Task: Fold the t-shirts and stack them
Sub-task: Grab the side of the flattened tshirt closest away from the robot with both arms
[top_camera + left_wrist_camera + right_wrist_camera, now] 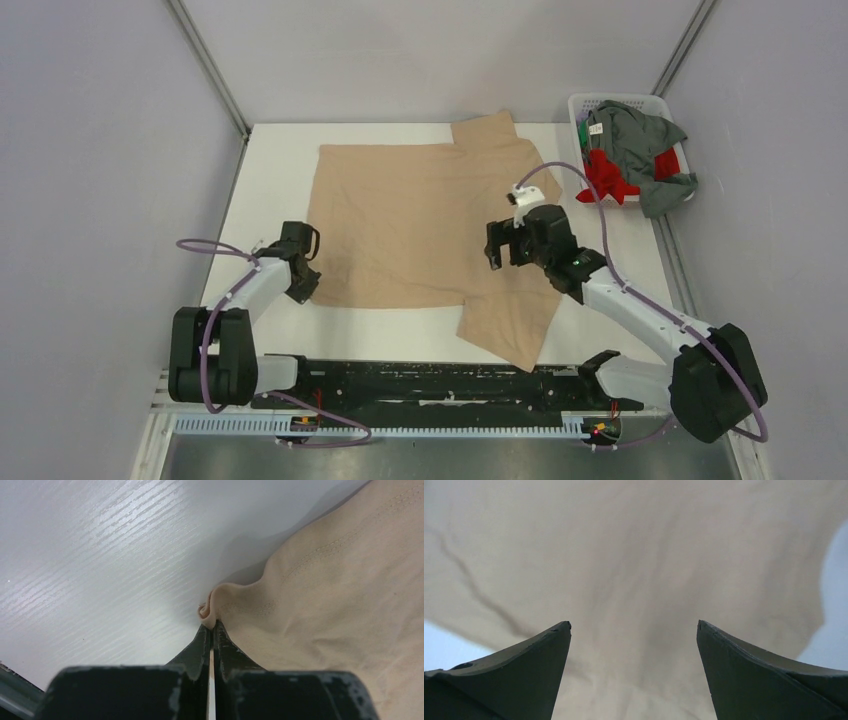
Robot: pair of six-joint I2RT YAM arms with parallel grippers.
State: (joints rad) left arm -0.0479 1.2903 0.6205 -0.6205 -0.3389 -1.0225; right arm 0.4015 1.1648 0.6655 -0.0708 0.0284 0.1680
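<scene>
The tan shirt (400, 220) is made of soft, matt cloth, stitched along the hem. The white table (100, 555) is finished with a fine wood grain and a slight gloss.

The large tan-beige cloth t-shirt (410, 220) lies spread on the white wooden table (270, 170), its near left corner at the tips of the left claw (308, 288), its right part under the right claw (505, 245). Behind and right of that claw, the white plastic lattice basket (580, 103) holds the grey-green t-shirt (640, 145) and the bright red t-shirt (607, 178).

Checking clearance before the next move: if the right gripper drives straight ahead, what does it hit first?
The tan shirt: the open right gripper points squarely at it, with nothing between. How far off it is, I can't tell.
</scene>
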